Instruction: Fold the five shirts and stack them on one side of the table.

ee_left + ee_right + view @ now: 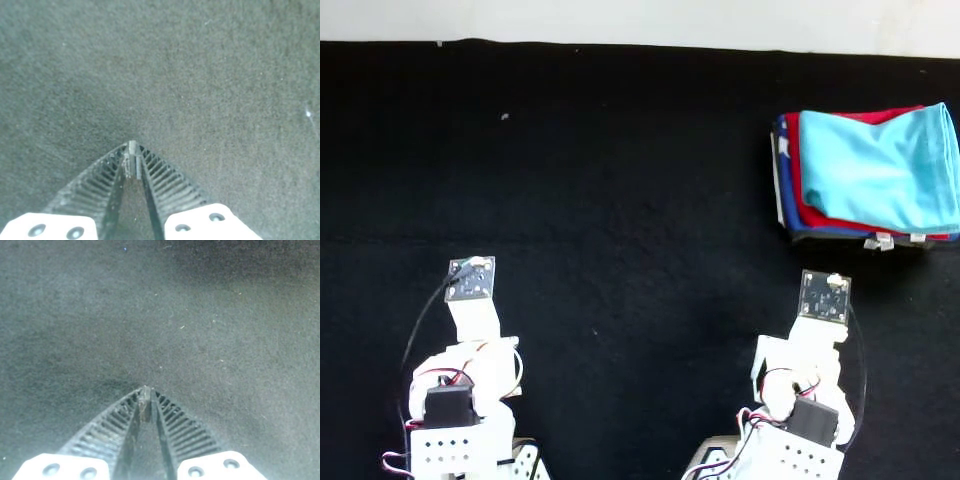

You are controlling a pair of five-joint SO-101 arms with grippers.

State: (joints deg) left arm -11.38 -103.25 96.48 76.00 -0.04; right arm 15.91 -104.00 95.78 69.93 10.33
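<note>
The left gripper (132, 150) has its fingertips pressed together on nothing, and the right gripper (145, 392) also. The stack of shirts (865, 175) lies beyond the right arm on the table (620, 180). Its top shirt looks loose, so a careless push may spill it.

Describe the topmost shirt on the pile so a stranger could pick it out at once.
On the black table, look to the far right side, where a stack of folded shirts sits. The light blue shirt lies on top of it. It is the only pale one, with a red shirt peeking out directly beneath.
</note>
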